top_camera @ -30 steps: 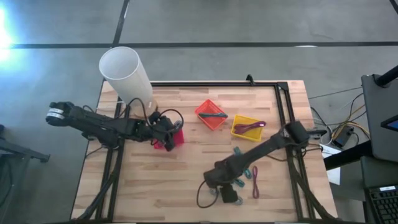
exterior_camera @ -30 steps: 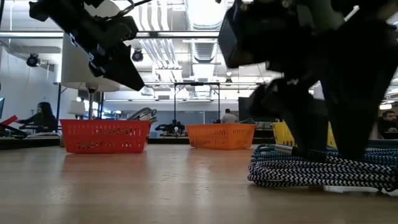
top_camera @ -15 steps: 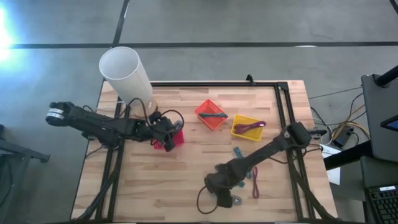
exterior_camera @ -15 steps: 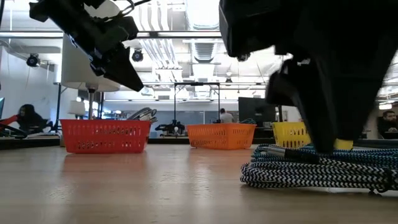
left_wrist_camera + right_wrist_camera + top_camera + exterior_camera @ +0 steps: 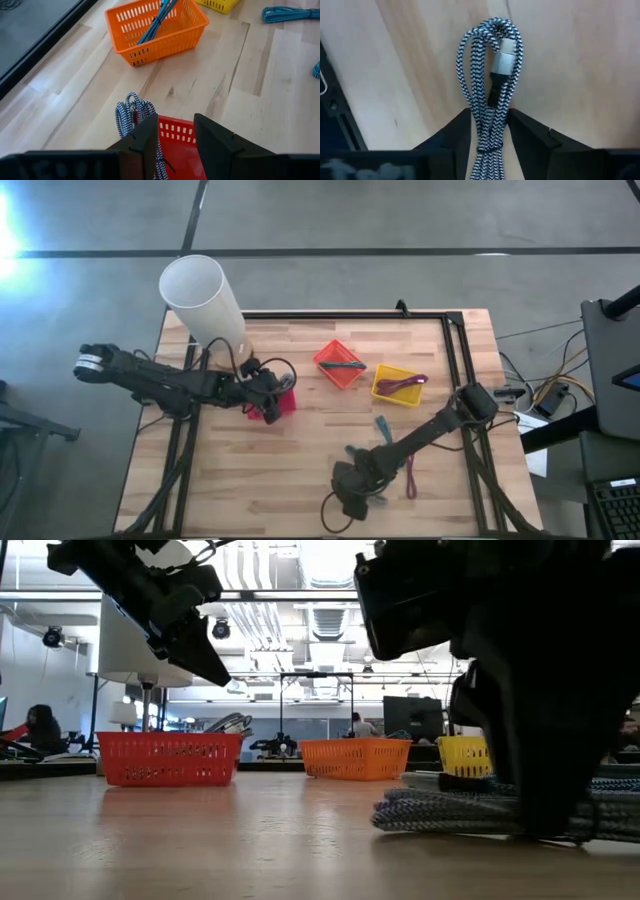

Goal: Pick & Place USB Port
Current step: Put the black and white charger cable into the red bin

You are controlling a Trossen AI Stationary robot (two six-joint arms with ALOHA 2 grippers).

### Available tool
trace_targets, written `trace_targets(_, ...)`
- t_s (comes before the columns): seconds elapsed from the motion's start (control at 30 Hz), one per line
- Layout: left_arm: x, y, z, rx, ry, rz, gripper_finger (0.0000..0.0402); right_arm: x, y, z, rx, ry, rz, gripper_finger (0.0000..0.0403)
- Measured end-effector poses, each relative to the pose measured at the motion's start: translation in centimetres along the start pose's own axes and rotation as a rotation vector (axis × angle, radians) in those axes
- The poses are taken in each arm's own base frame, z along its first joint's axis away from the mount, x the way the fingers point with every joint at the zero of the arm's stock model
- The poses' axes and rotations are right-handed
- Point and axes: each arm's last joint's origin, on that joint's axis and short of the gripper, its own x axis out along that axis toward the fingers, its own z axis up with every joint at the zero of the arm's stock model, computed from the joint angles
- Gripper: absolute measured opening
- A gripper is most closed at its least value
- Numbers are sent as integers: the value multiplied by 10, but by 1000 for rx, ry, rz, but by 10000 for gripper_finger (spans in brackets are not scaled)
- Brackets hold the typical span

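A black-and-white braided USB cable, tied in a bundle with a silver plug, lies near the table's near edge. My right gripper comes down over it, closing on the bundle. My left gripper hovers open above the red basket at the table's left. A second black-and-white cable hangs over that basket's rim. My right gripper has the black-and-white cable between its two fingers, at the middle of the bundle just behind the silver plug. The fingers come from above, one on each side, along the bundle. In the low view the loops lie on the tabletop.
An orange basket with a dark cable and a yellow basket with a purple cable stand mid-table. A teal cable and a pink cable lie beside my right arm. A white cylinder stands at the far left corner.
My right gripper has moved toward the table's near edge and a little to the left. The black-and-white cable bundle has slid along the table toward the left with it. My left arm has kept still.
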Motion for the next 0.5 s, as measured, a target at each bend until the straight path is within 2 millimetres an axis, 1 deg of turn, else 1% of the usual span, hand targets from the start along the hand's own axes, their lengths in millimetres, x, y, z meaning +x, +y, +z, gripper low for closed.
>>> trace_targets(0.1,0,0,0,-1,-1,1,128,-3,1,3,-16,-32,-12,95)
trace_targets(0.27,0,0,0,-3,-1,2,128,-8,1,9,-46,-23,22,22)
trace_targets(0.33,0,0,0,-5,0,3,128,-15,2,10,-68,-28,39,19)
trace_targets(0.43,0,0,0,-6,0,2,128,-41,3,13,-125,-84,46,20)
trace_targets(0.5,0,0,0,-7,-3,1,128,-66,2,15,-171,-171,26,20)
